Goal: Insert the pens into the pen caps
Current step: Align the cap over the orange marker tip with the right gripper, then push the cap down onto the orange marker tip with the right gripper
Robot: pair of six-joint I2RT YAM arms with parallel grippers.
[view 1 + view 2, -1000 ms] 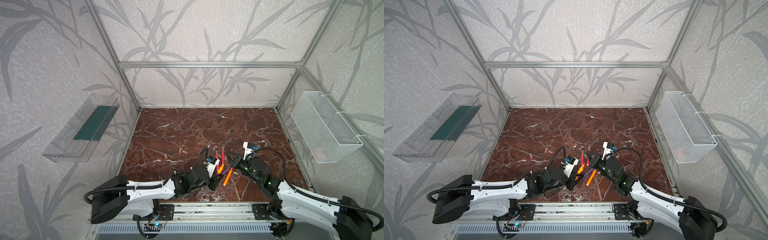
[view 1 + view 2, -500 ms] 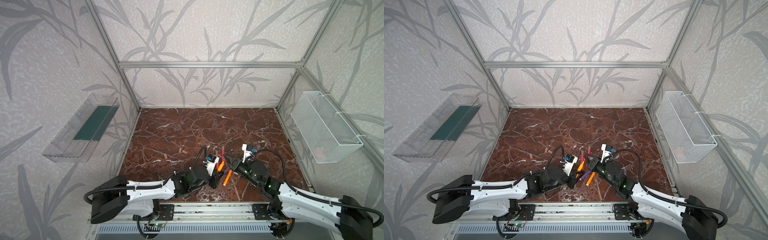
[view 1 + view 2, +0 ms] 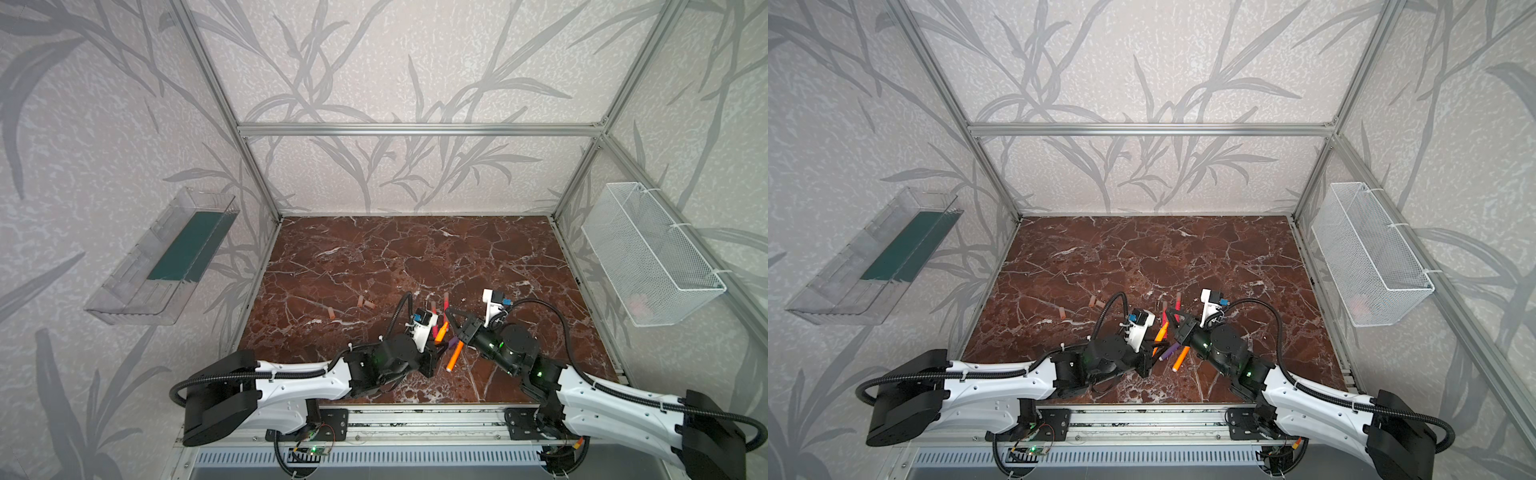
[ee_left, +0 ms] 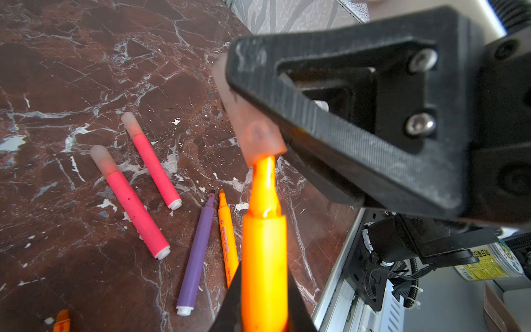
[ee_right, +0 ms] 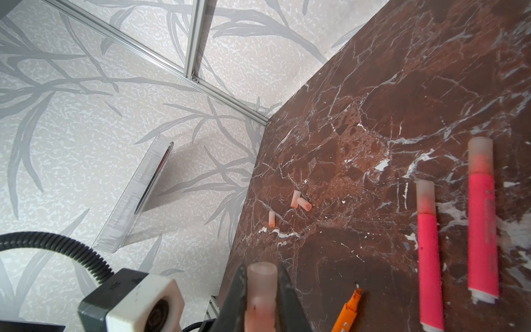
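Near the front edge, the left gripper [image 4: 263, 280] is clamped on an orange pen [image 4: 264, 253]. The right gripper [image 5: 261, 290] is clamped on a pen cap [image 5: 262, 276], and the pen's tip meets the cap's open mouth. Just beyond, on the marble table [image 3: 415, 257], a purple pen [image 4: 198, 253] and a second orange pen [image 4: 227, 238] lie side by side, uncapped. Beside them lie two pink pens [image 4: 135, 207], both capped. Farther off, toward the left, lie three loose caps [image 5: 304, 204]: two touching, one apart.

light: bright, even | shadows: soft | wrist views: near parts blurred
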